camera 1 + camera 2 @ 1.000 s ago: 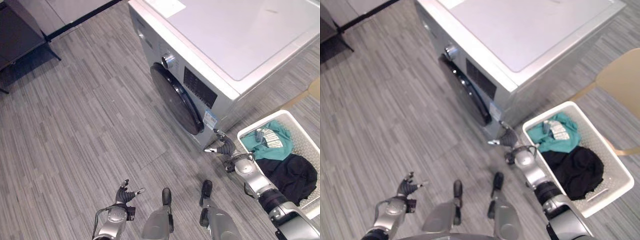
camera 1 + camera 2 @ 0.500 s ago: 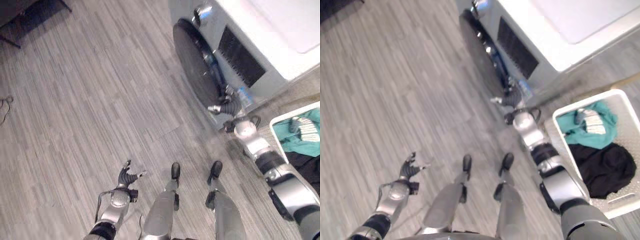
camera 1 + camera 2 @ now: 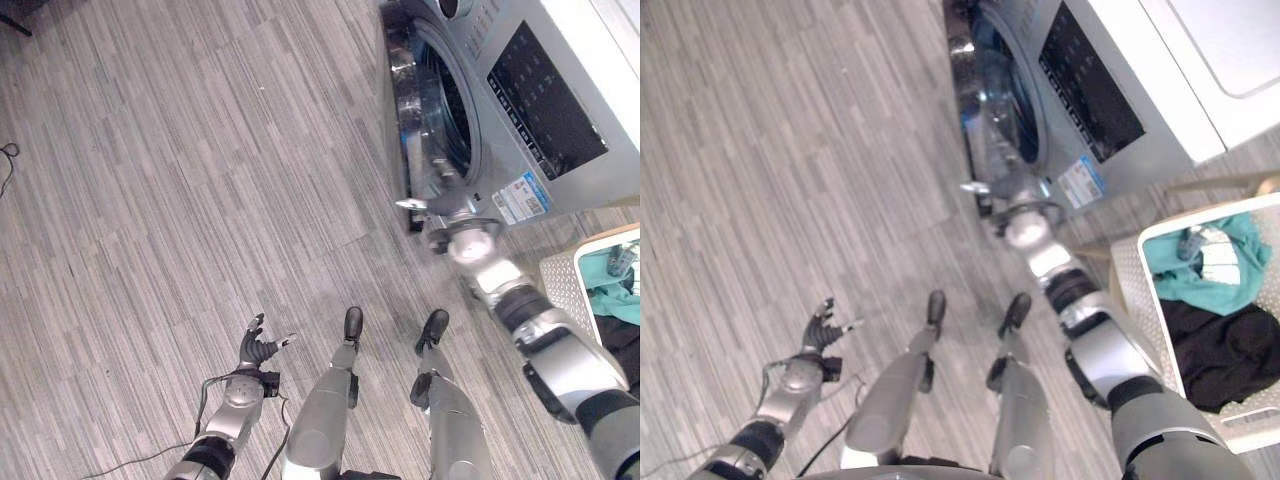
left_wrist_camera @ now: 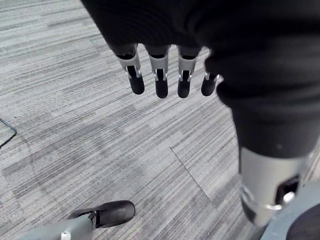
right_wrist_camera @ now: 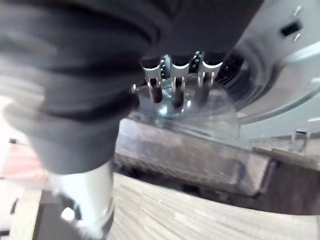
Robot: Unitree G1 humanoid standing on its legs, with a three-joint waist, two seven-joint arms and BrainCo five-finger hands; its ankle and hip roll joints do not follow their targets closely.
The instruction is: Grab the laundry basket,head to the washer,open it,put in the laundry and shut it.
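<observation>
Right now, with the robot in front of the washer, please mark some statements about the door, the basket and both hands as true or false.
1. The washer door is swung open. True.
2. The right hand is at the lower edge of the door. True.
3. The laundry basket is empty. False: teal and black clothes lie in it.
4. The left hand holds the basket. False: it hangs open over the floor, holding nothing.
5. The basket stands on the robot's right. True.

The washer (image 3: pixel 560 90) has a smooth, satin silver-grey shell and a glossy glass door (image 3: pixel 425 130). The floor (image 3: pixel 180 200) is matt, wood-grain grey planks. The laundry basket (image 3: pixel 1130 275) is perforated white plastic holding soft teal and black cloth.
</observation>
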